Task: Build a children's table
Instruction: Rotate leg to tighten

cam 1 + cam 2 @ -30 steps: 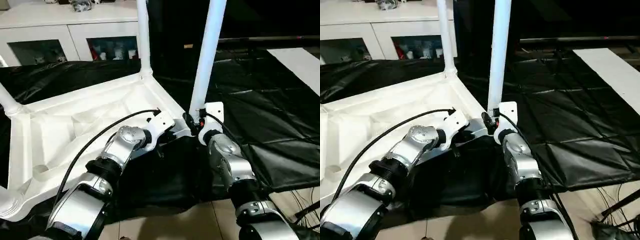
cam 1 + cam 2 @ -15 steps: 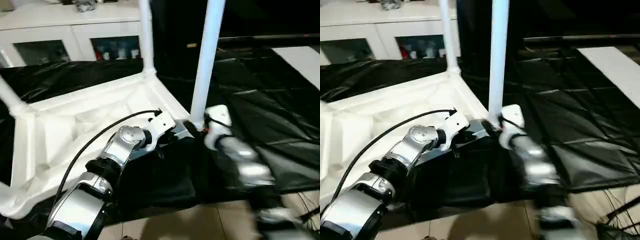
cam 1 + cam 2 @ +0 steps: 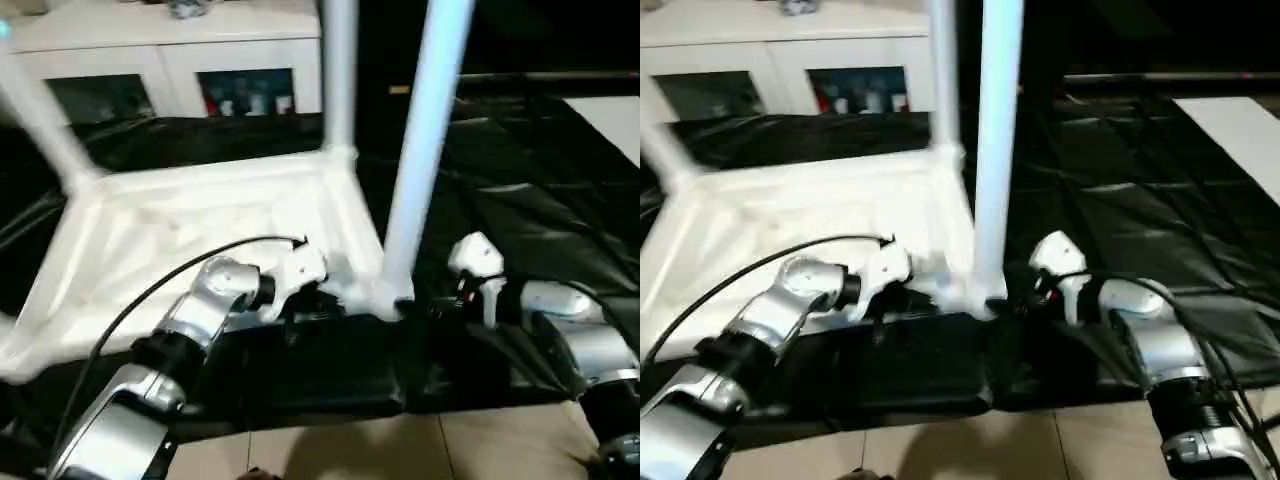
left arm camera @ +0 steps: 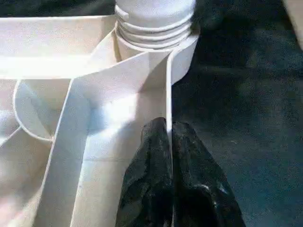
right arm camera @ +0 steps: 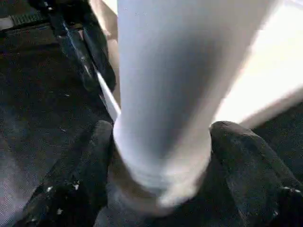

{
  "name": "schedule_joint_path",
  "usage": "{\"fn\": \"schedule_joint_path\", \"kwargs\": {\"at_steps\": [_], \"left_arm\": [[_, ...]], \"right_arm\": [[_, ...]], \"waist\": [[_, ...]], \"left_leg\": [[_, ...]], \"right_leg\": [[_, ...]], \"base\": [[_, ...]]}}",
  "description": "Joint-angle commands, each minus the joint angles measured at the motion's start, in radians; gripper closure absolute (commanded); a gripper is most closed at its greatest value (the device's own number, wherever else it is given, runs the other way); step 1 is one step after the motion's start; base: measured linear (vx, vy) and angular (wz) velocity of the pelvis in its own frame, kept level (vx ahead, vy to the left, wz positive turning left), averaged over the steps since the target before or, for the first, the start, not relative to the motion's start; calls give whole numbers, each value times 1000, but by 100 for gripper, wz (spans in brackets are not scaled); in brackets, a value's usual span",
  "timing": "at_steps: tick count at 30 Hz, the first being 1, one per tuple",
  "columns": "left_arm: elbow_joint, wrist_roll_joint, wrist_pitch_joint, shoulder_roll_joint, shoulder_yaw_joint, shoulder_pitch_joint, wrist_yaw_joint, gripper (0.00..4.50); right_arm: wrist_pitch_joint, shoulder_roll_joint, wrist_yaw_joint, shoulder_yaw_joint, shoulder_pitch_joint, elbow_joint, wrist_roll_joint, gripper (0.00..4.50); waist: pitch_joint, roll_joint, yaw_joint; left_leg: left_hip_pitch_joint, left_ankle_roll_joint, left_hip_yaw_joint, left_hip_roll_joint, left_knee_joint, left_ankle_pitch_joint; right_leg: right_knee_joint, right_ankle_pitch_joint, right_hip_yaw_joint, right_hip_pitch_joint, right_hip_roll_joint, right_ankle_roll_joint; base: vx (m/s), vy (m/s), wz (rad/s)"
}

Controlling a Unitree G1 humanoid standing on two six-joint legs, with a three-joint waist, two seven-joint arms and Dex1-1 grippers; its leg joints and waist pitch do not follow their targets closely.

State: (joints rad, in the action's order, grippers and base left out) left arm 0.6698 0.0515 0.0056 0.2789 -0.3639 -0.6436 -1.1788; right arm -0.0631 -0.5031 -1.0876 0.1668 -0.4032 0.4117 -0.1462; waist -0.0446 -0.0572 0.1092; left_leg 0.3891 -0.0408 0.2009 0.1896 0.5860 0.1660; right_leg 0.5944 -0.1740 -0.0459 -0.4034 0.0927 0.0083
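The white tabletop (image 3: 200, 215) lies upside down on a black sheet, with white legs standing up from its corner sockets. My left gripper (image 3: 318, 292) is at the near rim, and its black fingers (image 4: 147, 161) pinch the thin rim wall just below the threaded corner socket (image 4: 154, 28). The near leg (image 3: 420, 160) rises from that corner. My right gripper (image 3: 415, 305) is at that leg's base, with a finger (image 5: 94, 161) pressed on either side of the leg (image 5: 165, 85). A far leg (image 3: 338, 80) and a left leg (image 3: 45, 120) also stand upright.
A white cabinet with glass doors (image 3: 160, 60) stands behind the work. The black sheet (image 3: 520, 170) covers the ground to the right, with a white board (image 3: 610, 115) at its far right. Beige floor (image 3: 350, 450) shows at the near edge. A black cable (image 3: 170, 280) loops over my left forearm.
The camera has shifted, moving the whole scene. My right forearm has swung out to the right and lower, its gripper staying at the near leg's base. My left gripper keeps its hold on the rim.
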Motion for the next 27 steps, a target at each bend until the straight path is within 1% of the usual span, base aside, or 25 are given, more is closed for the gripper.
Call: {"fn": "schedule_joint_path", "kwargs": {"at_steps": [1,2,6,7,9,10,12,13,14,15,16,19,23,24,25,27], "left_arm": [[-23,11,-4,3,-44,22,-61,450],[-22,14,-8,6,-39,19,-62,450],[-55,5,13,17,-39,27,-75,450],[-62,4,17,19,-39,27,-78,450],[-68,3,20,21,-39,27,-79,450],[-69,3,22,22,-39,27,-78,450],[-74,4,24,25,-38,28,-76,450],[-76,3,25,26,-37,29,-75,450],[-77,3,26,27,-36,30,-75,450],[-83,3,29,29,-35,34,-77,450],[-87,3,31,31,-35,36,-79,450],[-96,1,38,37,-34,41,-81,450],[-100,2,38,44,-33,46,-78,450],[-101,2,40,45,-32,47,-78,450],[-102,1,42,46,-32,47,-78,450],[-105,0,46,48,-32,49,-80,450]], "right_arm": [[24,-12,-24,5,-24,-10,17,103],[28,-18,-57,20,-19,-16,19,103],[31,-19,-93,36,-10,-25,13,103],[28,-14,-95,39,-12,-20,9,103],[29,-5,-92,38,-19,-10,2,103],[31,-1,-90,37,-23,-4,-1,119],[39,13,-93,30,-33,10,-12,119],[43,19,-94,26,-37,15,-15,142],[43,21,-97,25,-38,17,-17,150],[48,25,-104,24,-40,21,-19,158],[50,26,-108,24,-41,22,-20,158],[51,28,-114,23,-43,30,-23,178],[58,27,-117,27,-37,39,-20,185],[60,27,-117,28,-35,41,-20,187],[61,28,-117,28,-34,41,-20,187],[62,32,-119,29,-30,43,-21,187]], "waist": [[60,17,-6],[61,18,-6],[62,21,-4],[62,24,-3],[62,22,-2],[62,25,-2],[63,23,-2],[63,25,-2],[63,24,-3],[63,25,-3],[63,25,-2],[63,26,-1],[63,25,-1],[63,24,-1],[63,25,-2],[64,22,-1]], "left_leg": [[-25,46,-19,45,-73,288],[-24,47,-19,44,-72,287],[-21,60,-18,43,-69,261],[-21,65,-17,43,-67,248],[-20,68,-17,43,-67,239],[-20,69,-17,43,-67,240],[-21,64,-19,44,-68,245],[-22,61,-19,45,-68,247],[-21,61,-18,44,-68,248],[-22,60,-18,44,-68,249],[-22,61,-18,45,-68,242],[-21,66,-17,43,-66,228],[-21,68,-17,43,-65,225],[-21,67,-18,43,-65,226],[-20,67,-17,42,-65,228],[-21,67,-17,42,-65,228]], "right_leg": [[-71,-253,30,35,49,-234],[-70,-244,30,38,50,-235],[-68,-221,30,41,52,-239],[-67,-215,30,40,52,-241],[-67,-218,29,40,51,-241],[-67,-222,29,40,51,-239],[-67,-233,29,39,52,-238],[-65,-230,29,39,52,-241],[-65,-229,29,38,51,-242],[-66,-225,29,38,51,-243],[-64,-212,29,39,51,-246],[-61,-192,29,40,51,-250],[-62,-197,29,41,51,-248],[-61,-197,29,41,51,-249],[-62,-198,28,41,50,-248],[-61,-198,28,41,51,-249]], "base": [[0,0,0],[0,0,0],[0,0,0],[0,0,0],[0,0,0],[0,0,0],[0,0,0],[0,0,0],[0,0,0],[0,0,0],[0,0,0],[0,0,0],[0,0,0],[0,0,0],[0,0,0],[0,0,0]]}}
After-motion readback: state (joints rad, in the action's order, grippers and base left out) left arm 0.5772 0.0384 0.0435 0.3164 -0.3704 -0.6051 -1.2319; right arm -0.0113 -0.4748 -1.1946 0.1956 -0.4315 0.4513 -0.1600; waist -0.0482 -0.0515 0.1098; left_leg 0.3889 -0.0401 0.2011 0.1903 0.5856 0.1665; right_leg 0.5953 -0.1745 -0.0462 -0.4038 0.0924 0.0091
